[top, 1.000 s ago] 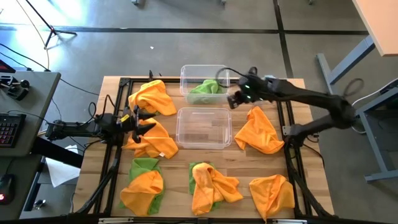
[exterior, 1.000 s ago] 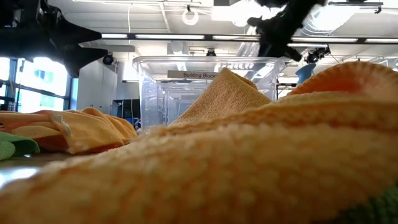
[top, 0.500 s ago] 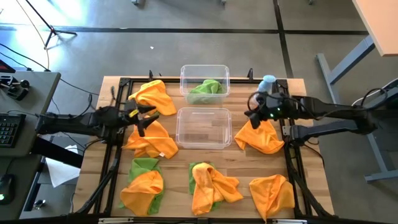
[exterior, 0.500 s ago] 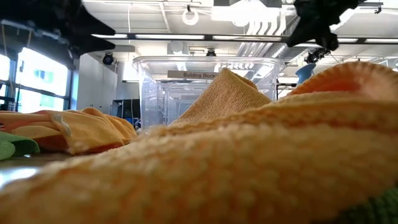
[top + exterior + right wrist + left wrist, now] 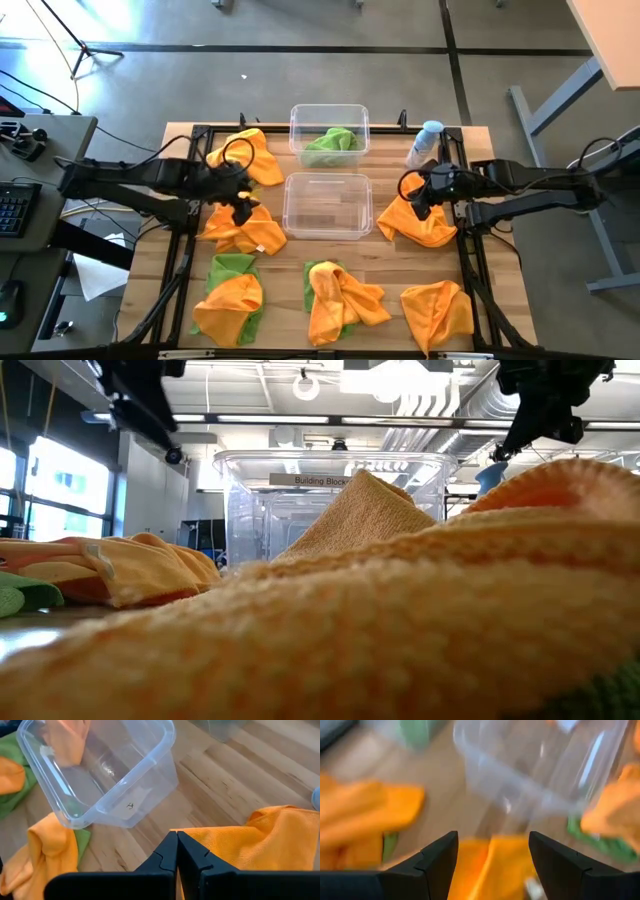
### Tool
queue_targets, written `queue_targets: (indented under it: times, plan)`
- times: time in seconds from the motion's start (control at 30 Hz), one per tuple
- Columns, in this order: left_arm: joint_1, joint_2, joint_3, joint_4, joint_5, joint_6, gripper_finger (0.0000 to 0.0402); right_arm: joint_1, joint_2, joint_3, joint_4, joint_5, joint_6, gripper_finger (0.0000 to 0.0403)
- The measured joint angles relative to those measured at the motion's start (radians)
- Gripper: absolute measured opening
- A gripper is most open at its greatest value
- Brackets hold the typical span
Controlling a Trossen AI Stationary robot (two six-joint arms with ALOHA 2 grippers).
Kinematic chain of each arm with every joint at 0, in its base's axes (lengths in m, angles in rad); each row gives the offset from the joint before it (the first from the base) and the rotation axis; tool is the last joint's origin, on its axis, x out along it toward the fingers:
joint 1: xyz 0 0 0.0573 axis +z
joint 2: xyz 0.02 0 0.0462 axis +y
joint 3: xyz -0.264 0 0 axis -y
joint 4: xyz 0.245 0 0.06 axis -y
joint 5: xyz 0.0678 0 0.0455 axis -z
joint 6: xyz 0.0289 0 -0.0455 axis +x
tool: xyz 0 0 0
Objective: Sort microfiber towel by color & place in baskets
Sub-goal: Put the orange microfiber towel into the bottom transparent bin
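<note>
Here the wooden surface (image 5: pixel 390 260) carries two clear plastic baskets (image 5: pixel 328 204) set one behind the other at its middle: the near one holds nothing, the far basket (image 5: pixel 329 114) holds one lime green towel (image 5: pixel 331 141). Six orange towels (image 5: pixel 415 213) lie around them, three along the front edge. Two more green towels (image 5: pixel 228 268) show only as edges under the front-left and front-middle orange ones, so their full shape is hidden. One pale spray bottle (image 5: pixel 425 142) stands at the far right. The left pincer (image 5: pixel 240 198), fingers apart, hangs over the orange towel (image 5: pixel 243 226) left of the near basket. The right pincer (image 5: pixel 420 196), fingers together, sits above the orange towel right of that basket.
</note>
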Motion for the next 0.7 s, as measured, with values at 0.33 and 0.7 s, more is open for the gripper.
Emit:
queue_targets:
  times: [0.33, 0.7]
  plan:
    - [-0.129, 0.016, -0.076, -0.219, 0.059, -0.262, 0.0234, 0.017, 0.000, 0.000, 0.000, 0.092, -0.025, 0.0000]
    - [-0.210, 0.016, -0.283, -0.163, 0.051, -0.285, 0.0234, 0.017, 0.000, 0.000, 0.003, 0.094, -0.011, 0.0000]
